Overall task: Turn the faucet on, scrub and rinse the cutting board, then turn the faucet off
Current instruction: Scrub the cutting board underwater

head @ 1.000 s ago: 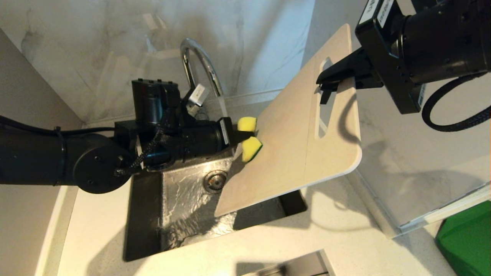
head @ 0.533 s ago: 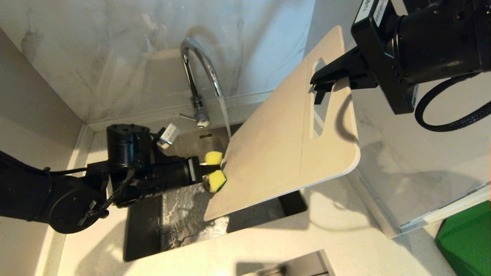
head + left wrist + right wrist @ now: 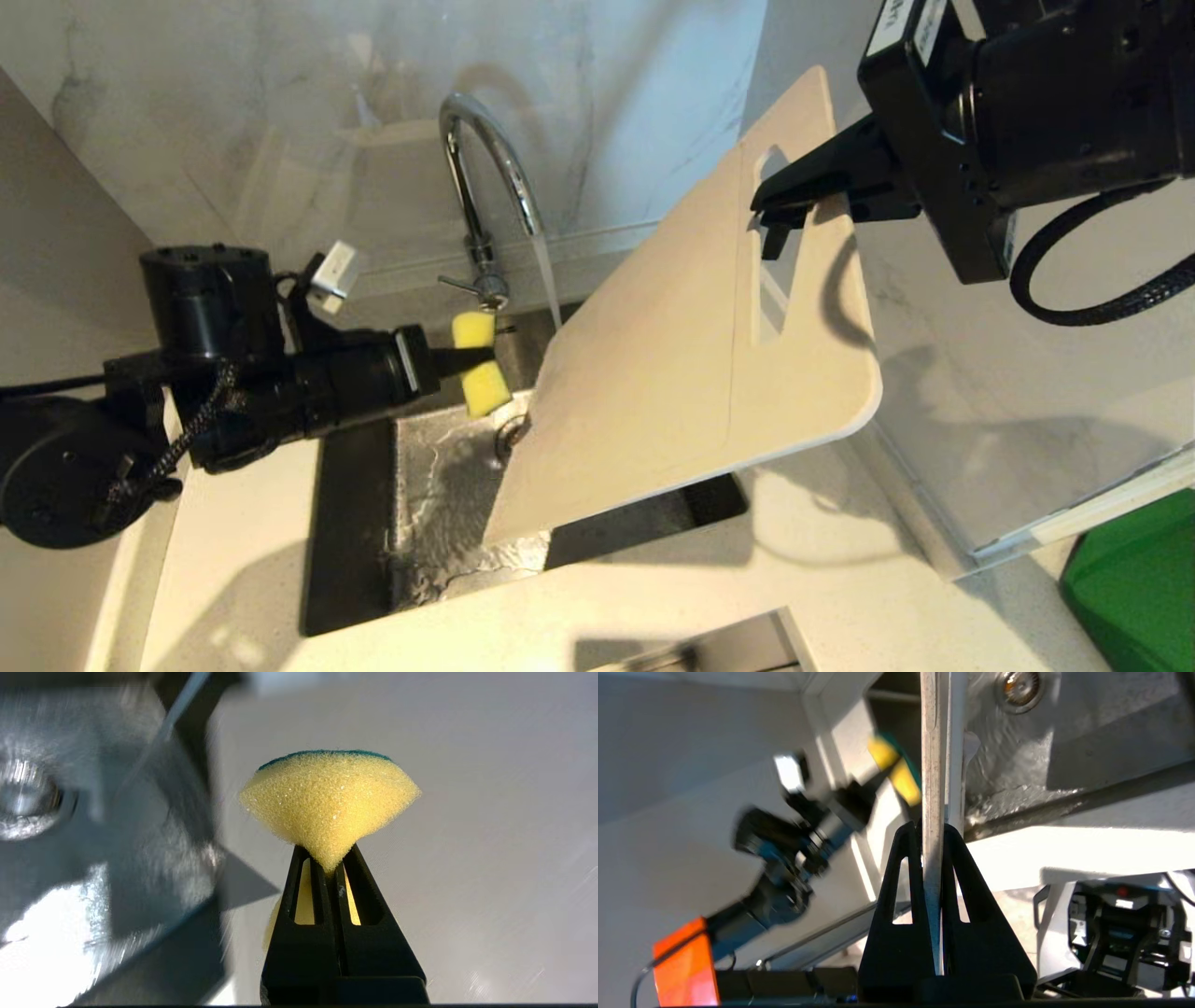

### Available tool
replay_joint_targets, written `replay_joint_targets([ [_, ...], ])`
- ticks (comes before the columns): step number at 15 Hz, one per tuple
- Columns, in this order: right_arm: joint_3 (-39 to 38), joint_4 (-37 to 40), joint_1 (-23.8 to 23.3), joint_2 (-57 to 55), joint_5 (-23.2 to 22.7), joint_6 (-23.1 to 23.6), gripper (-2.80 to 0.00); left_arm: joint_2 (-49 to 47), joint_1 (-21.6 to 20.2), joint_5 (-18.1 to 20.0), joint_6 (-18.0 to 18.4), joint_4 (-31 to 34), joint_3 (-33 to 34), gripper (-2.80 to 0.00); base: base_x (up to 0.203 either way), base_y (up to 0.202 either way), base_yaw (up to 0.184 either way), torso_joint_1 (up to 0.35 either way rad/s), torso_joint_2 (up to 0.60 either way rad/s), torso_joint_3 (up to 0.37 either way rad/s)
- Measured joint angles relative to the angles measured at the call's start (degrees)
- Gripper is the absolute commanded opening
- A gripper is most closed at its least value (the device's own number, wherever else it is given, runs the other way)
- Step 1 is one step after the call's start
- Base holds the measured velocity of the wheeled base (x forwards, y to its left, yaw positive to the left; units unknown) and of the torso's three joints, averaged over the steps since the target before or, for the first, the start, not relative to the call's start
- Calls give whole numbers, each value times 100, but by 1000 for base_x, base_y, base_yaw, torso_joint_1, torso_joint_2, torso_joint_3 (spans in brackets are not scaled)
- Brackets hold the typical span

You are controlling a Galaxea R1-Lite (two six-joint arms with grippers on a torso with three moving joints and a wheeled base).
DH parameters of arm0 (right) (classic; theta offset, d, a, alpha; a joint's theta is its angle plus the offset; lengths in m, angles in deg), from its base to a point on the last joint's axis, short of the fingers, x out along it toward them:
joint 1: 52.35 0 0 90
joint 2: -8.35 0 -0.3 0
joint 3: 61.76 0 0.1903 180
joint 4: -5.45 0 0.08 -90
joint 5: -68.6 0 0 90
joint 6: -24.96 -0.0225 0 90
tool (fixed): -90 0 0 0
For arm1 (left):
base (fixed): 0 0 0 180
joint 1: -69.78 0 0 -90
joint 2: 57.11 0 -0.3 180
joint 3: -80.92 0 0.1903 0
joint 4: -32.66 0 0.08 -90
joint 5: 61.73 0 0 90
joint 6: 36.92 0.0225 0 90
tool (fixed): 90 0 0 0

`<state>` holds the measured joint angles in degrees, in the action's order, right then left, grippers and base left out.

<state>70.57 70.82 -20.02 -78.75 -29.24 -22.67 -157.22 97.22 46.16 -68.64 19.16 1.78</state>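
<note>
Marble walls behind the sink (image 3: 355, 523); I see the faucet (image 3: 485, 159) running. Right gripper (image 3: 780, 201) is clamped on the cutting board (image 3: 672, 373) at its slot end, board tilted over the sink. Left gripper (image 3: 467, 359) pinches a yellow sponge (image 3: 481, 373) above the sink, just clear of the board's edge.
</note>
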Motion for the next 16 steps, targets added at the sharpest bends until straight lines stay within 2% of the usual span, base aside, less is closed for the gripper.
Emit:
replay_joint_targets([
  [4,0,60,37,41,-56,-1,-280,-463,119,-2,-2,832,-1810,-280,0,0,0,0,0,0],
  [6,2,57,85,69,-113,2,-280,-813,287,-11,0,1011,-2260,-280,0,0,0,0,0,0],
  [11,7,49,110,78,-161,6,-280,-1459,678,-76,56,1001,-2606,-280,0,0,0,0,0,0],
  [16,11,10,107,69,-163,6,-280,-1621,628,-74,390,929,-2207,-280,0,0,0,0,0,0],
])
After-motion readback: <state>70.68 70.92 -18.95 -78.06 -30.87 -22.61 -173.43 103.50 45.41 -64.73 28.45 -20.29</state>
